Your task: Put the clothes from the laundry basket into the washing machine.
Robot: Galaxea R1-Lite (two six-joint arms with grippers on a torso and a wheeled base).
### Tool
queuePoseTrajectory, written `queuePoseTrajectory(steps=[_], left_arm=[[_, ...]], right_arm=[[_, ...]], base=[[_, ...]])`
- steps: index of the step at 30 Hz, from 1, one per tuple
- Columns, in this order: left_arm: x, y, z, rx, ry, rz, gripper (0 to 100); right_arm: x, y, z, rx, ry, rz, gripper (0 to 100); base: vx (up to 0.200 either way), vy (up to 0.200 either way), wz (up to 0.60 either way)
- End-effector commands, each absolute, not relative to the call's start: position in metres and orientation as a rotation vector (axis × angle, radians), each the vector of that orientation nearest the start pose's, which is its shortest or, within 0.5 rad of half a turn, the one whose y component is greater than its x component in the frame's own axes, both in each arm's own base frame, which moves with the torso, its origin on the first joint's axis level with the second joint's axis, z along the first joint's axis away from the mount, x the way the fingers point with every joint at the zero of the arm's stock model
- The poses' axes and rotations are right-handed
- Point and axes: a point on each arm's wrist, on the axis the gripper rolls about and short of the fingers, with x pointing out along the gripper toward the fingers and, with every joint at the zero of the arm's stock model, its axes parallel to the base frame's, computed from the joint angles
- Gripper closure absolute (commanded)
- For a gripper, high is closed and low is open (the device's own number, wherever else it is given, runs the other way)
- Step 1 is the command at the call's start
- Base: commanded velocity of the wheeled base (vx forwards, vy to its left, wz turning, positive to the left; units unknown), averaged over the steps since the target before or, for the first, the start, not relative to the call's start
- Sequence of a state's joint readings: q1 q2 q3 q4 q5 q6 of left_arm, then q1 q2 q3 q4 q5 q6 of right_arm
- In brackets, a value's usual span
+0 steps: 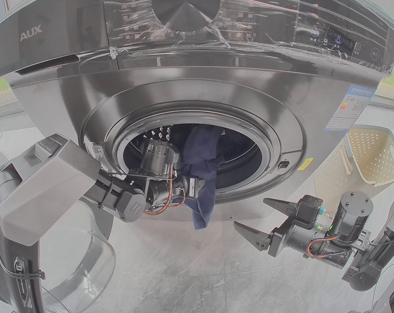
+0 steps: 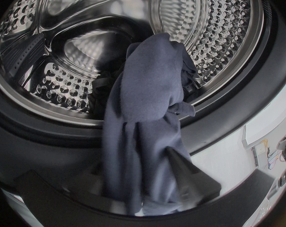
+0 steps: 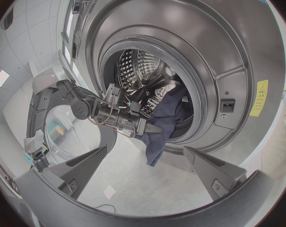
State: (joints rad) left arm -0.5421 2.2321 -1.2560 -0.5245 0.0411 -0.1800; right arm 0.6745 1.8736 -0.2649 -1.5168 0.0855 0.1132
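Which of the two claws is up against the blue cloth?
The left gripper, at the washer mouth against the cloth; the right gripper hangs open, well apart.

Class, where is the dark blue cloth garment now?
Head view, centre: the dark blue cloth garment drapes over the grey metal washing machine's door rim, partly inside the drum.

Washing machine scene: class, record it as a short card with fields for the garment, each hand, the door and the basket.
Garment: dark blue, draped over the drum rim, part inside, part hanging out
Left hand: at the drum rim, against the garment
Right hand: open, empty, below the rim's right side
Door: open, on the left
Laundry basket: cream, at the machine's right
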Motion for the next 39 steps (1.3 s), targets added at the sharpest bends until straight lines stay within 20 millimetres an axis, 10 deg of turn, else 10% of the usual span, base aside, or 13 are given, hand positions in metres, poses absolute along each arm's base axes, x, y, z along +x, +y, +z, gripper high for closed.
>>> queuePoseTrajectory(steps=[1,20,21,39], left_arm=[[0.380,-0.230,0.082,-0.046,0.477,-0.455,100],[0.435,-0.258,0.116,-0.307,0.069,-0.379,100],[0.432,-0.259,0.116,-0.303,0.077,-0.384,0],[0.414,-0.255,0.086,-0.152,0.265,-0.386,0]], right_arm=[[0.202,0.164,0.100,0.081,0.132,0.754,0],[0.204,0.166,0.104,0.092,0.096,0.757,0],[0.203,0.165,0.104,0.092,0.097,0.757,0],[0.203,0.165,0.104,0.090,0.097,0.758,0]], base=[[0.000,0.000,0.00],[0.000,0.000,0.00],[0.000,0.000,0.00],[0.000,0.000,0.00]])
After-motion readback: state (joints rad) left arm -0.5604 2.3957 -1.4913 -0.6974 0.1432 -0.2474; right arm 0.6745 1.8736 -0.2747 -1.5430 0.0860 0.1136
